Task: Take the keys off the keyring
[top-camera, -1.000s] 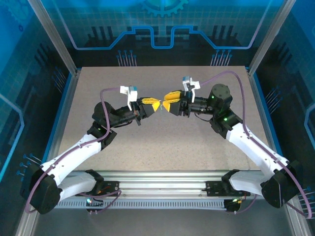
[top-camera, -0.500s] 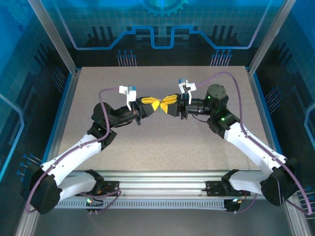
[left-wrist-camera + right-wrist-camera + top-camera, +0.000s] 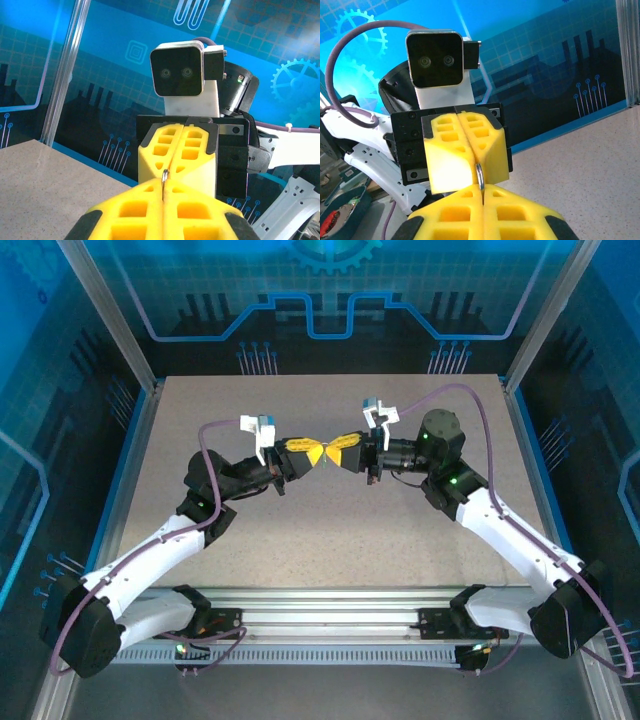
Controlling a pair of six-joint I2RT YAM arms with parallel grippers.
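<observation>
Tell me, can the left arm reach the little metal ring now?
Probably yes, it seems to be holding it. The left gripper is shut on the ring, up in the air, and the right gripper pinches the same ring from the opposite side. Only the ring sits between them.

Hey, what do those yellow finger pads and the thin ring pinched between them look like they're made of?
The yellow finger pads look like matte plastic, probably 3D printed, given the dull surface and grid pockets. The thin grey ring looks like metal, likely steel, by its bright glint; only a sliver shows.
</observation>
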